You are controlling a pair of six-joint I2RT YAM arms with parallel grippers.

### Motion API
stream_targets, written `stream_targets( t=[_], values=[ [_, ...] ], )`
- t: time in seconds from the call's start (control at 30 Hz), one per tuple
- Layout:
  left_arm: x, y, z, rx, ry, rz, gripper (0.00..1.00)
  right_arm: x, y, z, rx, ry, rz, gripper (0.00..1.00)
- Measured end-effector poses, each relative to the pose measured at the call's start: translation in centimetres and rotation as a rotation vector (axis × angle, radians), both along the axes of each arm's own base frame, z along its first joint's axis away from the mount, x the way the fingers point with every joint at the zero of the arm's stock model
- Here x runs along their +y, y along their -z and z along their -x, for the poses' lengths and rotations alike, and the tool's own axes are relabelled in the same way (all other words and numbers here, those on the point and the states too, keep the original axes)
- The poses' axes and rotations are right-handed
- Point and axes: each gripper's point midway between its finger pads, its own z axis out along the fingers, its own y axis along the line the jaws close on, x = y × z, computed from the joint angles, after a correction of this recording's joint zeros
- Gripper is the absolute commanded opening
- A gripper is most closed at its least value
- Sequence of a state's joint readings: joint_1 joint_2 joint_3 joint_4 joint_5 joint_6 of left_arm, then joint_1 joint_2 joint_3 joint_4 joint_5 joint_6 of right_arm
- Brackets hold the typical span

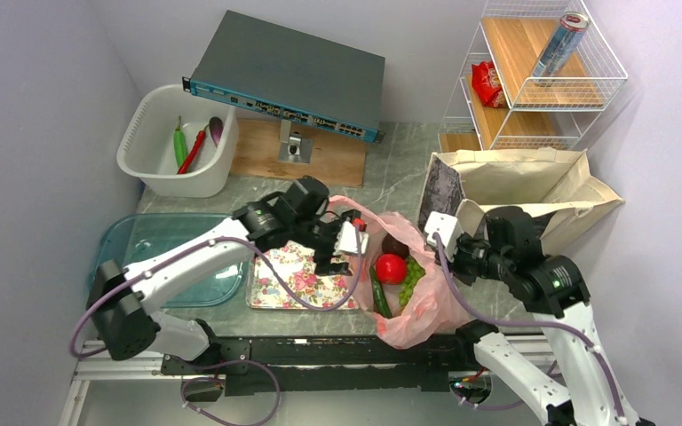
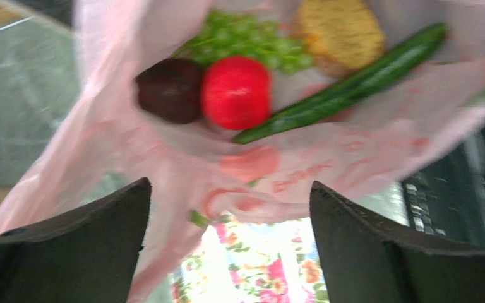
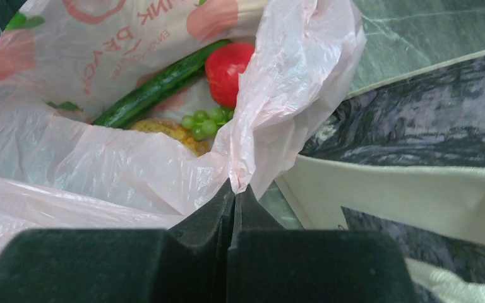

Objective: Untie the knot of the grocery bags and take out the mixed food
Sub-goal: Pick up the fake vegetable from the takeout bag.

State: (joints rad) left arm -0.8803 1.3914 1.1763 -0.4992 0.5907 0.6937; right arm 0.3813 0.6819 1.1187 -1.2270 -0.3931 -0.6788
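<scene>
The thin pink plastic bag (image 1: 408, 311) lies open mid-table; no tied knot shows. Inside it are a red apple (image 1: 391, 268), a dark plum (image 1: 396, 245), green grapes (image 2: 246, 38), a brown bread slice (image 2: 341, 35) and a long green vegetable (image 2: 341, 85). My left gripper (image 2: 230, 189) is open at the bag's left rim, with loose pink film between its fingers. My right gripper (image 3: 235, 189) is shut on the bag's right rim and holds it up. The beige canvas tote (image 1: 533, 182) stands just behind the right gripper.
A floral tray (image 1: 297, 280) lies under my left gripper, with a teal tray (image 1: 142, 240) to its left. A white basin (image 1: 155, 164) at the back left holds a green pepper, a red pepper and an eggplant. A grey box (image 1: 289, 75) and a wire rack (image 1: 533, 80) stand at the back.
</scene>
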Motion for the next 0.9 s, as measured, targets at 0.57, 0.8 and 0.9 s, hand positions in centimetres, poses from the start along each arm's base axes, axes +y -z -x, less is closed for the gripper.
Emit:
stream_targets(
  t=[0.57,0.8,0.9],
  values=[
    [-4.8,-3.1,-12.2,-0.305,-0.33,0.069,0.99,-1.3,3.0,1.0,0.085,0.035,0.074,0.0],
    [-3.9,2.3,-9.4,-0.106,-0.232,-0.093,0.02,-0.3,2.9,-1.5,0.088,0.054,0.058,0.0],
    [-3.0,2.3,-8.8,-0.02,-0.228,-0.103,0.0,0.3,2.4,-2.7,0.07,0.062,0.04,0.0]
  ],
)
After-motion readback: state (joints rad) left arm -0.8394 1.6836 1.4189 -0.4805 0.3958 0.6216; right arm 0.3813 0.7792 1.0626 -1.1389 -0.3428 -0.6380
